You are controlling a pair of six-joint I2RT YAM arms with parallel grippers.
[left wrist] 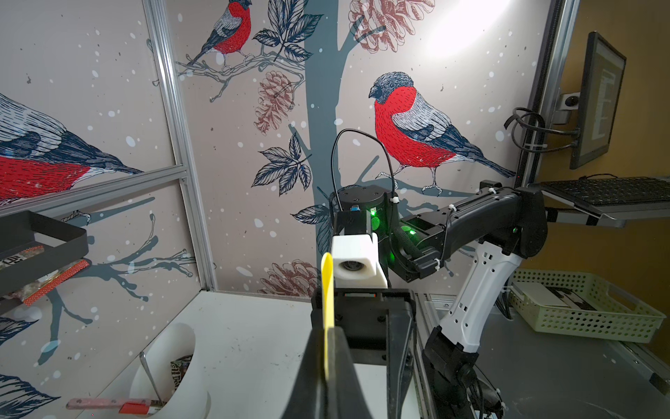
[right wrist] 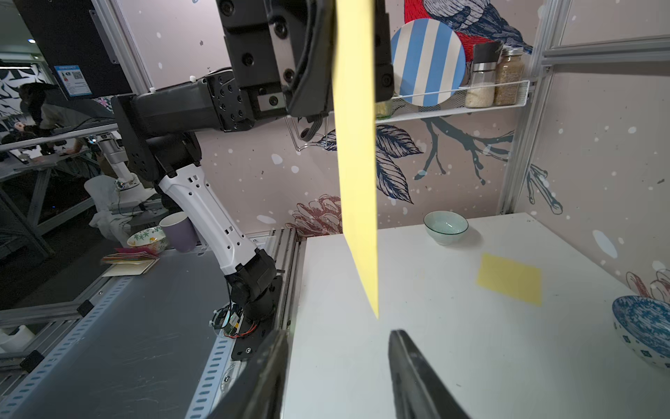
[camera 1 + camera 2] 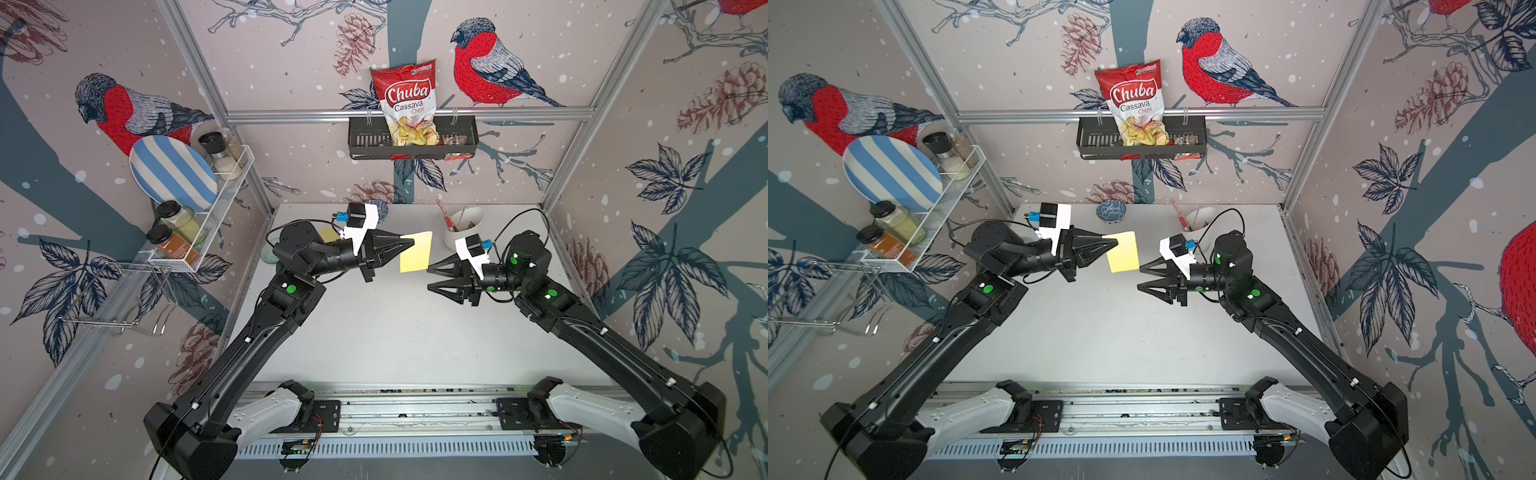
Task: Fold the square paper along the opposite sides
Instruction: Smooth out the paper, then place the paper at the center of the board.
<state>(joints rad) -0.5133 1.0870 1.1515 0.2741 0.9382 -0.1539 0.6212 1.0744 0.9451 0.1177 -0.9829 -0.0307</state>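
Observation:
The yellow square paper (image 3: pixel 415 252) (image 3: pixel 1123 252) hangs in the air above the table's back half, pinched at its left edge by my left gripper (image 3: pixel 411 243) (image 3: pixel 1115 245). In the left wrist view the paper (image 1: pixel 328 290) shows edge-on between the shut jaws of the left gripper (image 1: pixel 330 339) and looks doubled over at its far end. My right gripper (image 3: pixel 430 277) (image 3: pixel 1140 278) stands open just right of the paper's lower corner, apart from it. In the right wrist view the paper (image 2: pixel 357 145) ends short of the right gripper (image 2: pixel 339 333).
A second yellow sheet (image 2: pixel 509 277) lies flat on the white table (image 3: pixel 395 332) at the back left. Near it are a pale bowl (image 2: pixel 446 226) and a blue patterned bowl (image 3: pixel 1111 210). A white utensil cup (image 3: pixel 463 226) stands at the back right. A wire rack (image 3: pixel 216 216) hangs on the left wall.

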